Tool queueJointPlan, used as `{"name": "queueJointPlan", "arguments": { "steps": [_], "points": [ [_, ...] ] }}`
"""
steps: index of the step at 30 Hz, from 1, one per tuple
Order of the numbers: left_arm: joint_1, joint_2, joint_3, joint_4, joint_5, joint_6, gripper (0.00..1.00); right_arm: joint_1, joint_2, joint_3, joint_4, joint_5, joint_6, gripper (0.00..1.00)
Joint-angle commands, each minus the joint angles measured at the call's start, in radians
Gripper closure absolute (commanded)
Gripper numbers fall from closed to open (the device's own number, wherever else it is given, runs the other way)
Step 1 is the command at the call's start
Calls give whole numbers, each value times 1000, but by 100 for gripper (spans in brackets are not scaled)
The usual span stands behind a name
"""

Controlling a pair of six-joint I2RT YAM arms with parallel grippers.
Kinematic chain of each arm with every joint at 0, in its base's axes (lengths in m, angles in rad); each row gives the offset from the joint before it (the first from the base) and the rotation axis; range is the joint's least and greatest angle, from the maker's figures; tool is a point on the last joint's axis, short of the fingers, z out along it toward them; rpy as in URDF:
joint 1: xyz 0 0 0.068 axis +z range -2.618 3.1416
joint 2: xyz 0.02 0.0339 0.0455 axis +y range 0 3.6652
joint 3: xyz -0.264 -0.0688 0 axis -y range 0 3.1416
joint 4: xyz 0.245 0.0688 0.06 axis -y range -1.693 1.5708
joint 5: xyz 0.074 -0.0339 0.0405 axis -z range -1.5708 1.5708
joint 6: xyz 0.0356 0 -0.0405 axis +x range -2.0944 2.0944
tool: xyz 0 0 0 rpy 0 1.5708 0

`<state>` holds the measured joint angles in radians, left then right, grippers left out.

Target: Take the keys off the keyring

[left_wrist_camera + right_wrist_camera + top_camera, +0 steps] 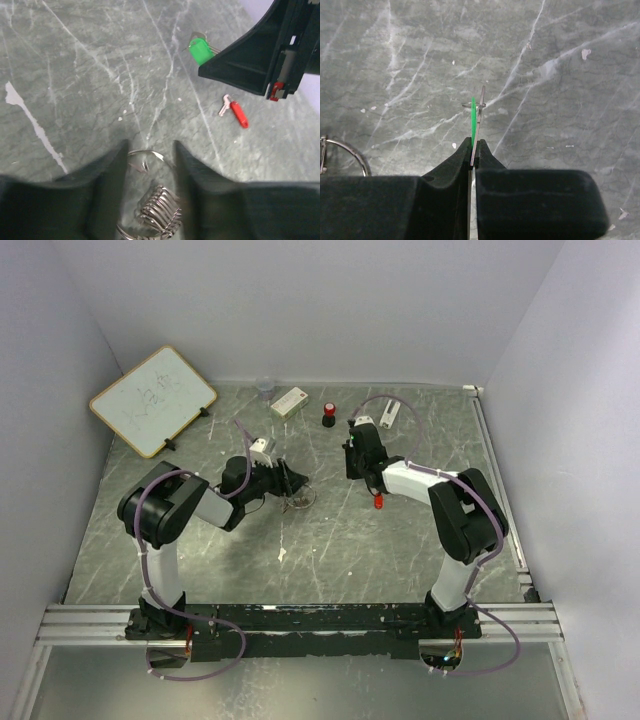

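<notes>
The keyring [150, 155], a thin silver wire loop with a stack of coiled rings behind it, lies on the table between the fingers of my open left gripper [150, 150]. Neither finger touches it. My right gripper [474, 147] is shut on the green key [473, 120], held edge-on above the table; the same green key [201, 50] shows in the left wrist view, clear of the keyring. The red key [239, 113] lies loose on the table, and it shows again as the red key [378, 502] near the right arm. The keyring [350, 150] sits at the right wrist view's left edge.
A whiteboard [152, 400] leans at the back left. A white box [289, 402], a black cylinder with a red cap [329, 415], a small white part [389, 413] and a clear cup [265, 388] stand along the back. A metal rail [497, 480] borders the right side.
</notes>
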<state>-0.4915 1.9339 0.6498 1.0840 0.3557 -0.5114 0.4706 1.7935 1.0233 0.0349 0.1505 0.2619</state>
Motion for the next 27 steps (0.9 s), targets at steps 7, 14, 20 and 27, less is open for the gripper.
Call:
{"name": "queueJointPlan", "arguments": {
  "steps": [7, 14, 20, 27],
  "points": [
    [8, -42, -2, -32, -52, 36, 0, -7, 24, 23, 4, 13, 5, 81],
    [7, -145, -20, -97, -108, 85, 0, -7, -6, 8, -12, 14, 6, 68],
    [7, -270, -47, -179, -169, 143, 0, -7, -136, -70, 15, 29, 10, 68],
    [7, -448, -100, -277, -254, 220, 0, -7, -329, -190, 63, 129, 20, 53]
  ]
}}
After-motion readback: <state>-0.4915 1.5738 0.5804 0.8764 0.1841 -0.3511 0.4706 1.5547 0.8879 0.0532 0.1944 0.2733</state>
